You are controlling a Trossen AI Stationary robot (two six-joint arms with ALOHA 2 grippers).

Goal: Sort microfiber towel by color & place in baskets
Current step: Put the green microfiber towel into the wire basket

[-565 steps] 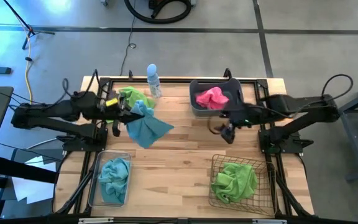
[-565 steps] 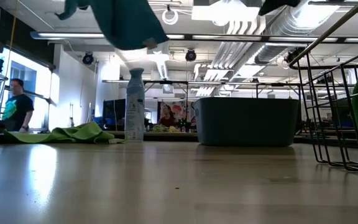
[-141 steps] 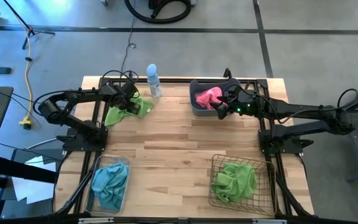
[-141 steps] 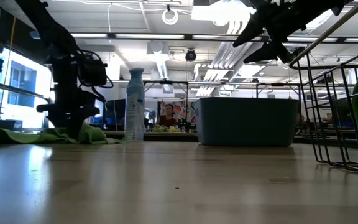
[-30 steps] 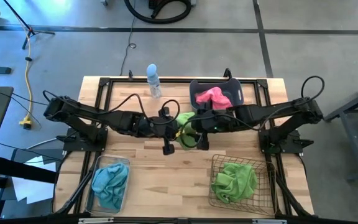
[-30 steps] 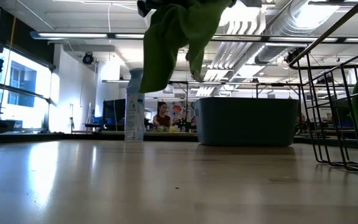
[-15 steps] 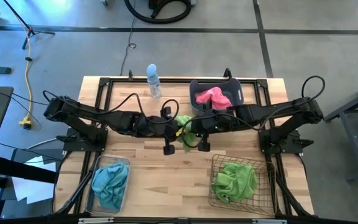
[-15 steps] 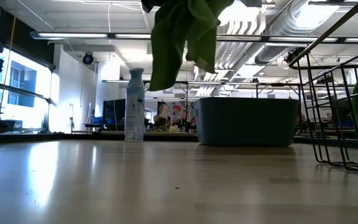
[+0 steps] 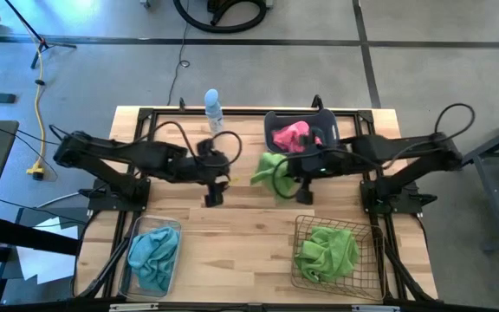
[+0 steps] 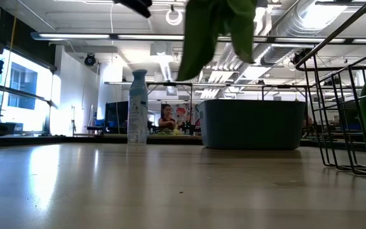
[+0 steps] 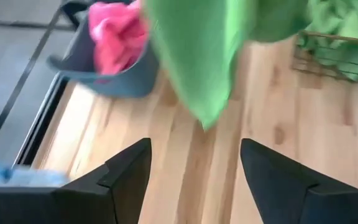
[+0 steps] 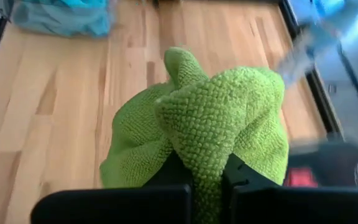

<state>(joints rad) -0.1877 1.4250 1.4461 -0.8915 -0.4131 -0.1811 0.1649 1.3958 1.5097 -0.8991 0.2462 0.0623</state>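
Half a second ago both arms met at the middle of the counter (image 9: pixel 232 234) with the lime towel between them; now the left gripper (image 9: pixel 212 194) has drawn back toward the left and the right gripper (image 9: pixel 302 192) alone carries the green towel (image 9: pixel 271 172), shifted right of centre.

From the right wrist view the right arm's fingers are clamped on a bunched fold of the cloth, which mounds up over them. In the low view the towel (image 10: pixel 216 32) hangs clear of the counter, its long axis running downward, a loose tail trailing to the left. The left arm's fingers (image 11: pixel 129 168) stand wide apart with nothing between them, the green cloth dangling beyond them.

The wire-mesh basket (image 9: pixel 332 251), already holding green cloth, sits at the near right corner, near-side and slightly right of the held towel, and close to the right arm. That direction is what the coming move turns on: carry toward the near edge, then release above the rim. The grey-blue tub (image 9: pixel 319 121) with a pink towel (image 9: pixel 291 135) lies just on the far side. The clear bin (image 9: pixel 137 227) at near left holds a teal towel (image 9: pixel 152 250). A spray bottle (image 9: pixel 213 111), probably upright, stands at the far edge.
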